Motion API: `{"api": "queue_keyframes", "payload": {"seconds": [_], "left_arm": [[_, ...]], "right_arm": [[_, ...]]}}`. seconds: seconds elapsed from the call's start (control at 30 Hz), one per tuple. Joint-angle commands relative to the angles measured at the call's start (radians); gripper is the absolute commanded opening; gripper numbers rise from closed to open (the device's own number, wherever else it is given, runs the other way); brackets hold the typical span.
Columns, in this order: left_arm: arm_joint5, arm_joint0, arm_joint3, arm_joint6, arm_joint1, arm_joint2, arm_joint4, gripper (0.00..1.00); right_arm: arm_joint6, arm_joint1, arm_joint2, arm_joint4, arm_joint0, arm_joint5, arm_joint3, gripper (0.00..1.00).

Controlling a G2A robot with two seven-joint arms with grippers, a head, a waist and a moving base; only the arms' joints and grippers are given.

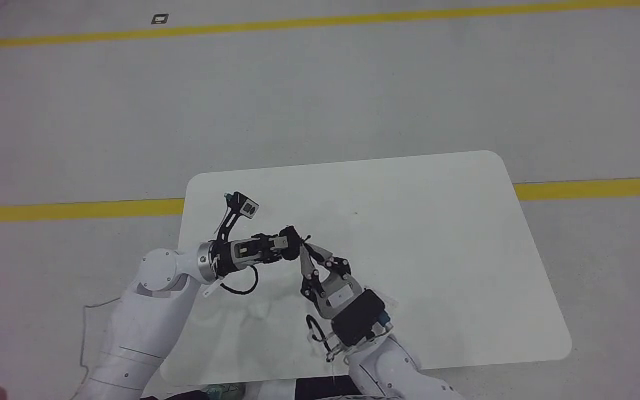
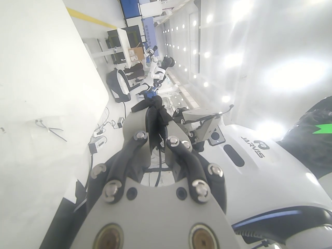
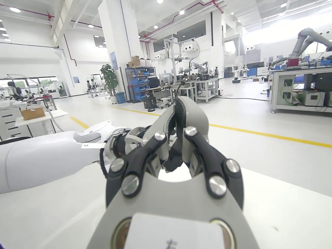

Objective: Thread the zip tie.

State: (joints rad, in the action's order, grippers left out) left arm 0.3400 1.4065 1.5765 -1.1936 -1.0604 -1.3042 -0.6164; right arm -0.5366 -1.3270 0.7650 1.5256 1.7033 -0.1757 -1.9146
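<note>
Lit brightly from ceiling lamps (image 3: 160, 0), washed out by glare across the desk (image 2: 39, 78), bowed fisheye-fashion toward wrist-view edges.

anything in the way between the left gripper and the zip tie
Nothing visible. The right gripper pinches the zip tie above the table, and the left gripper is close beside it with no object between them.

A white table (image 1: 450, 260) with rounded corners is spreading out beneath the left gripper (image 1: 290, 240) and the right gripper (image 1: 308, 255), which are hanging above it. A few thin dark loose ties (image 2: 50, 130) are lying flat on its top, well apart from the left gripper, off to its side and near the table's edge.
</note>
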Motion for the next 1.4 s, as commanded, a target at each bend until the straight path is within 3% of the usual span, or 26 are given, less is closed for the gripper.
{"api": "queue_keyframes", "payload": {"seconds": [0.0,0.63,1.37], "left_arm": [[0.000,0.000,0.000,0.000,0.000,0.000,0.000,0.00],[0.000,0.000,0.000,0.000,0.000,0.000,0.000,0.00],[0.000,0.000,0.000,0.000,0.000,0.000,0.000,0.00]], "right_arm": [[-0.004,-0.001,-0.002,0.001,-0.003,-0.008,0.003,0.00],[-0.002,-0.008,-0.017,0.011,-0.023,-0.070,0.030,0.00],[0.021,-0.016,-0.012,0.043,-0.032,-0.090,0.044,0.00]]}}
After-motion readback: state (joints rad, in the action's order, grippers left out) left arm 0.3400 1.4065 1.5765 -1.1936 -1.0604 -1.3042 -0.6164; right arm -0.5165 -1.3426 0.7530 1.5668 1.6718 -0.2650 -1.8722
